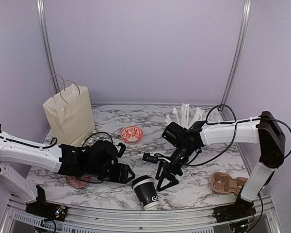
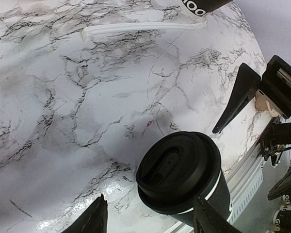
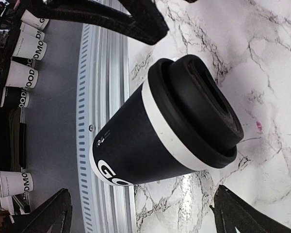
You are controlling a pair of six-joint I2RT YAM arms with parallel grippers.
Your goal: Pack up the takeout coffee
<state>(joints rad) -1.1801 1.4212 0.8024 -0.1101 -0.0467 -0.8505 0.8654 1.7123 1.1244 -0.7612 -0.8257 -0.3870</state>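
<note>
the takeout coffee (image 1: pixel 146 192), lid on, lies on its side at the table's (image 1: pixel 199 189) front edge, flanked by the left gripper (image 1: pixel 127 173) and right gripper (image 1: pixel 167 183), both spread and holding nothing. a paper bag (image 1: pixel 69 116) and a red bowl (image 1: pixel 132 134) sit behind, and a cardboard carrier (image 1: pixel 228 183) lies to the right.

black cup (image 1: pixel 148 195) with white rim band and white lettering, black lid (image 2: pixel 177 167); white bench (image 1: pixel 203 188) veined grey; red-and-white patterned bowl (image 1: pixel 132 134); cream paper bag (image 1: pixel 69 116).

Matt paper cup (image 3: pixel 131 141), smooth plastic lid (image 3: pixel 199 107); glossy marble-look table (image 2: pixel 87 97); bag (image 1: pixel 68 116) probably paper.
</note>
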